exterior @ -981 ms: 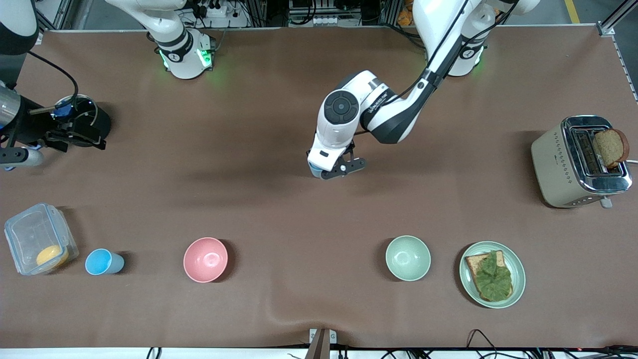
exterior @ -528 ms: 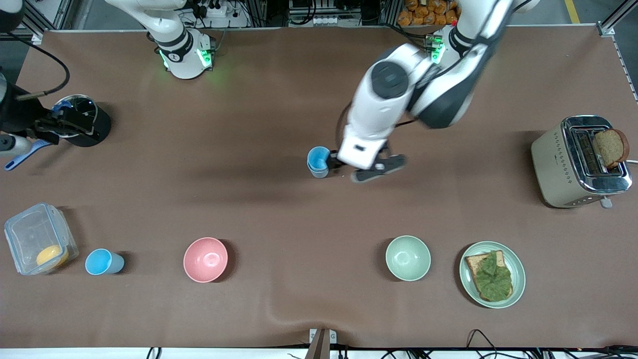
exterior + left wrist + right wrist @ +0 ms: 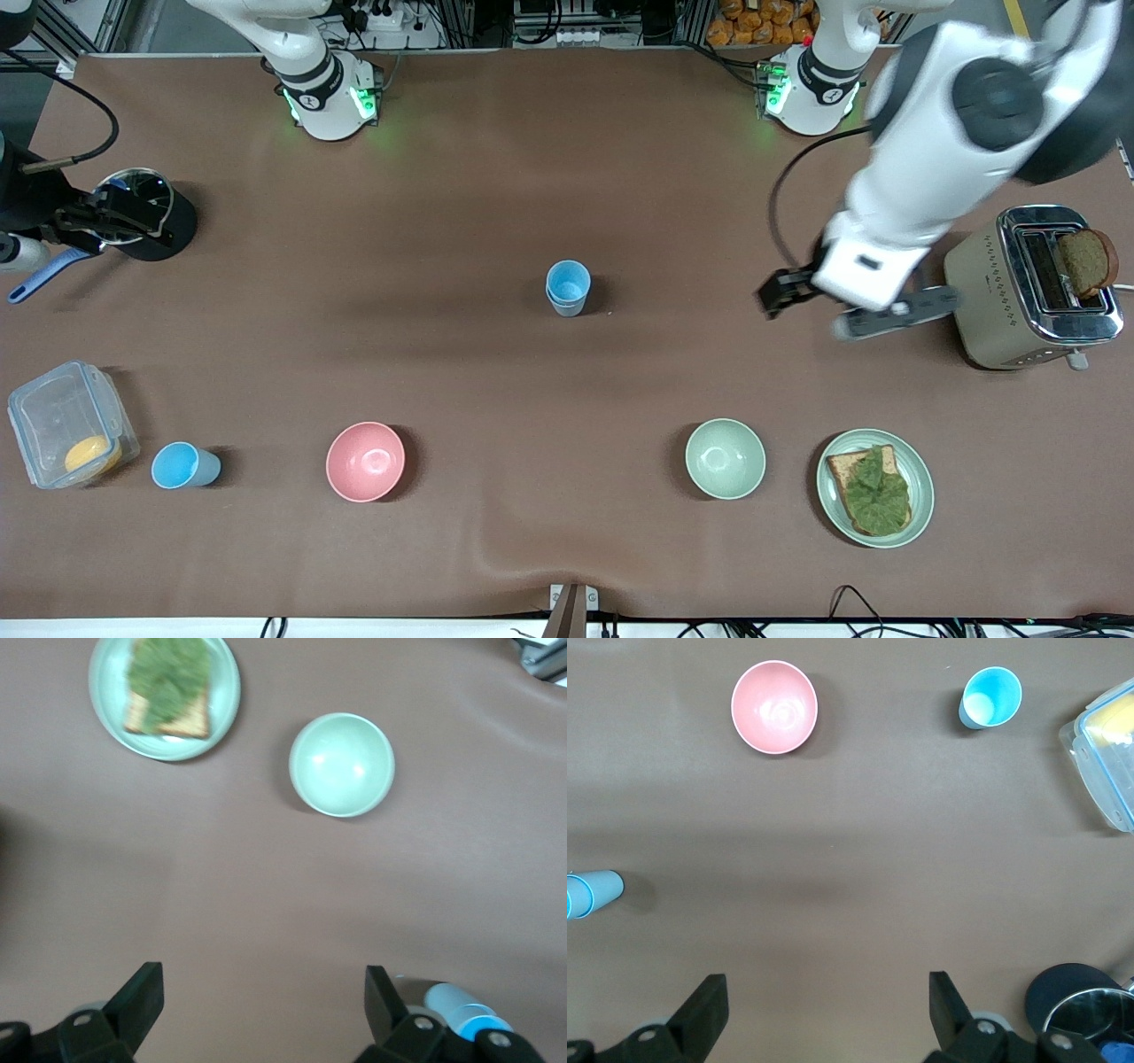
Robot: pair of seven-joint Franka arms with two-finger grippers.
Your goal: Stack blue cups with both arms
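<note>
Two blue cups (image 3: 567, 287) stand nested upright in the middle of the table; they also show lying at the edge of the right wrist view as the nested cups (image 3: 589, 893). A third blue cup (image 3: 183, 466) stands alone between the clear box and the pink bowl, nearer the front camera, seen too as the single cup (image 3: 990, 697). My left gripper (image 3: 840, 306) hangs open and empty over bare table beside the toaster; its jaws (image 3: 263, 1005) hold nothing. My right gripper (image 3: 120, 221) waits open over the black pot, with the gap (image 3: 828, 1005) empty.
A pink bowl (image 3: 365, 461), a green bowl (image 3: 725, 458) and a plate with toast and lettuce (image 3: 833, 496) line the front. A clear box (image 3: 53, 416) holds something yellow. The toaster (image 3: 983, 292) holds a bread slice. A black pot (image 3: 168, 226) stands at the right arm's end.
The left gripper opened, left its cup nested on the other in the middle, then rose and swung away toward the toaster. The right arm barely shifted.
</note>
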